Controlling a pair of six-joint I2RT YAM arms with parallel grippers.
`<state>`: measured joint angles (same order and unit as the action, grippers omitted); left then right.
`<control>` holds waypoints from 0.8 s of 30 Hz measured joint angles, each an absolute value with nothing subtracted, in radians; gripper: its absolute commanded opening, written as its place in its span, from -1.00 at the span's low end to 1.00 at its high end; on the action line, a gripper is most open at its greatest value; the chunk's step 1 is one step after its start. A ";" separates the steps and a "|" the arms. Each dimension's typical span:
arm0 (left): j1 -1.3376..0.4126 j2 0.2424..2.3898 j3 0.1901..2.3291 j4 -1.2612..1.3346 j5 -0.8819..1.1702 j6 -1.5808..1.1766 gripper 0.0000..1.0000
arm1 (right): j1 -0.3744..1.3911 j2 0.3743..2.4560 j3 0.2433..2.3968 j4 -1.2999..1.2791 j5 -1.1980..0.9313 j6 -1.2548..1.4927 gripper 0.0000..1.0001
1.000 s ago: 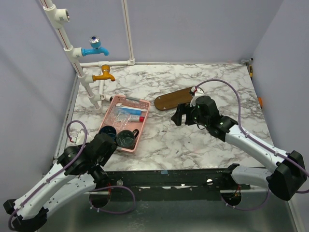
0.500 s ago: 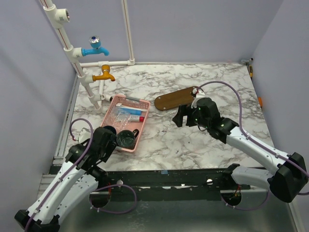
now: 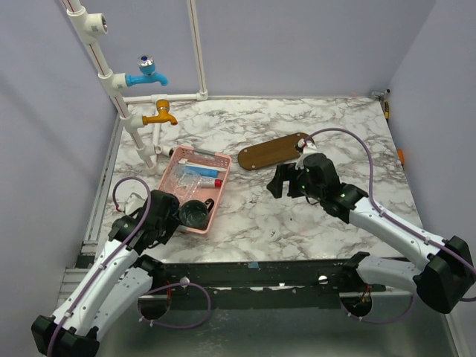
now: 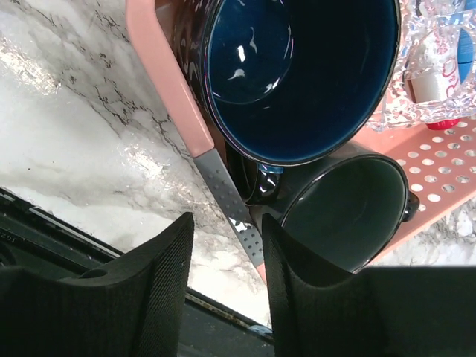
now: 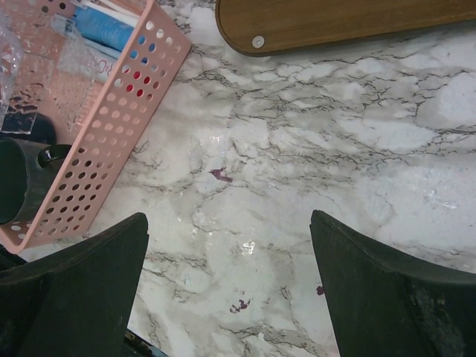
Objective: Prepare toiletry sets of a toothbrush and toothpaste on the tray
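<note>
1. Reading labels was a bust. The toothpaste (image 4: 455, 56) has some red print on its white part, but it's way too blurry to read. I can't make out writing on anything else.
2. My left gripper (image 4: 227, 223) is partly open, fingers apart, and the near rim of the pink basket (image 4: 167, 82) runs into the gap. I can't tell if either finger touches that rim.
3. Right ahead of it, two mugs sit in the basket, apparently touching: a blue-lined mug (image 4: 297, 67) and a darker mug (image 4: 346, 212). My fingers hide the darker one's lower part.
4. The toothpaste lies in the basket beyond the mugs, ahead and right of my left gripper. Its red cap shows, and the rest is half under crinkly clear wrap (image 4: 424, 37). I can't pick out the toothbrushes in there.
5. My right gripper (image 5: 228, 219) is wide open, with only marble surface (image 5: 297, 149) between the fingers.
6. The tray (image 5: 335, 22) lies ahead of my right gripper, cut off by the top edge of the wrist view. The basket is ahead-left.
</note>
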<state>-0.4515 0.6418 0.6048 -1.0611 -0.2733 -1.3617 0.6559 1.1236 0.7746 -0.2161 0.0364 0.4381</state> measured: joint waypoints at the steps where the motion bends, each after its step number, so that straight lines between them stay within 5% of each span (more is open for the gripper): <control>1: -0.447 0.648 0.602 -1.056 -0.271 -1.356 -0.24 | 0.656 1.124 0.772 -0.215 0.036 0.439 0.84; 11: -0.424 0.662 0.592 -1.013 -0.253 -1.316 -0.62 | 0.656 1.127 0.765 -0.211 0.045 0.445 0.84; 16: -0.420 0.664 0.592 -1.003 -0.246 -1.296 -1.00 | 0.656 1.150 0.765 -0.210 0.049 0.445 0.84; 24: -0.413 0.687 0.592 -0.962 -0.233 -1.225 -1.00 | 0.656 1.176 0.765 -0.210 0.051 0.445 0.84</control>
